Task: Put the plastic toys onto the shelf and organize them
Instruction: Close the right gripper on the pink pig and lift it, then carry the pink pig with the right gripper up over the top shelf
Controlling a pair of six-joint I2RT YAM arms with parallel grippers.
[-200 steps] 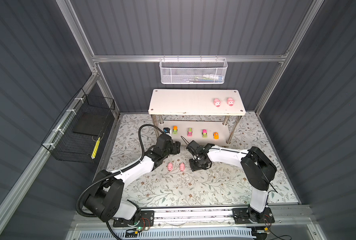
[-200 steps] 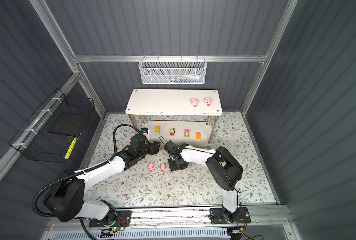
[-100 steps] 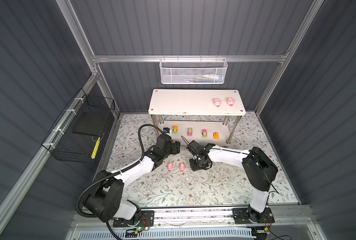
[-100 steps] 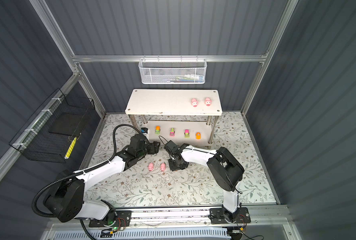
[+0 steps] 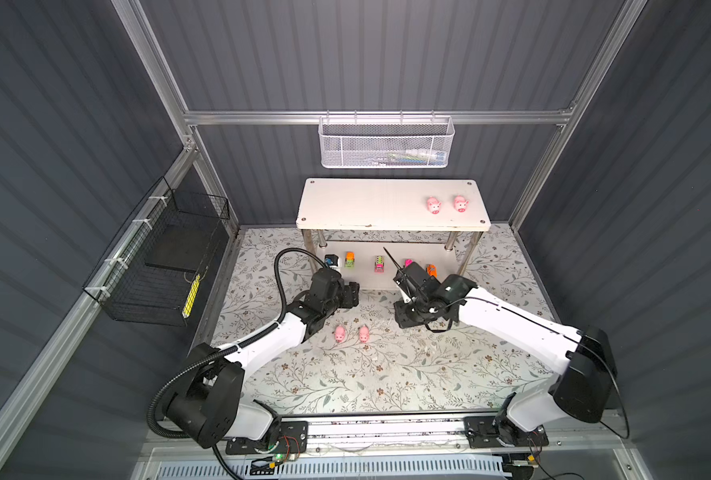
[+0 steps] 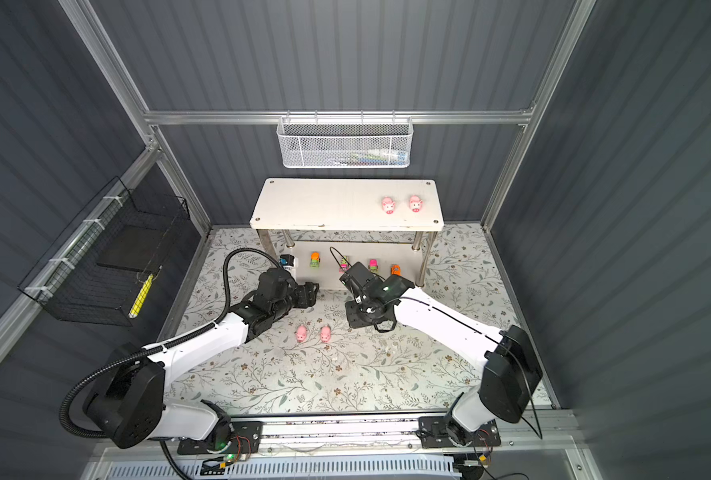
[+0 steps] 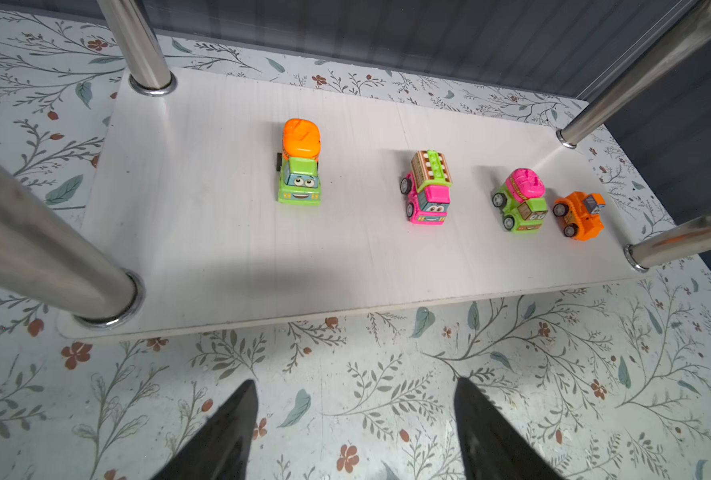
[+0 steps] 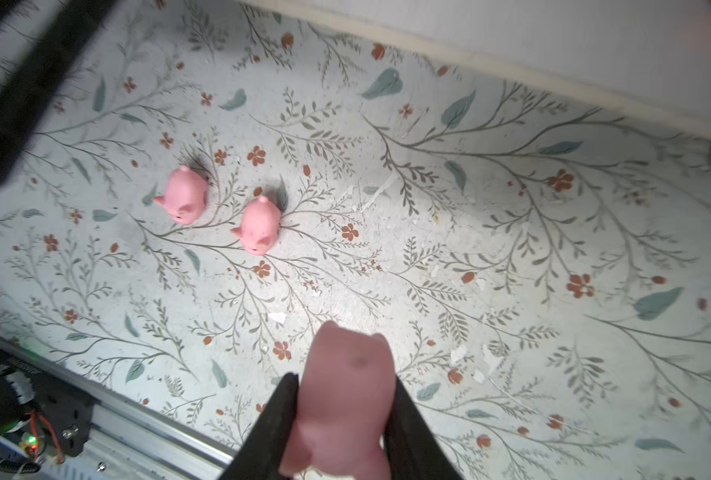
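Pig [image 8: 345, 399] clamped in fingers [image 8: 272, 428]; right arm [image 5: 511, 322] outstretched, wrist down.

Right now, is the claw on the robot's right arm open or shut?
Shut on a pink pig: in the right wrist view the right gripper has both black fingers pressed against its sides.
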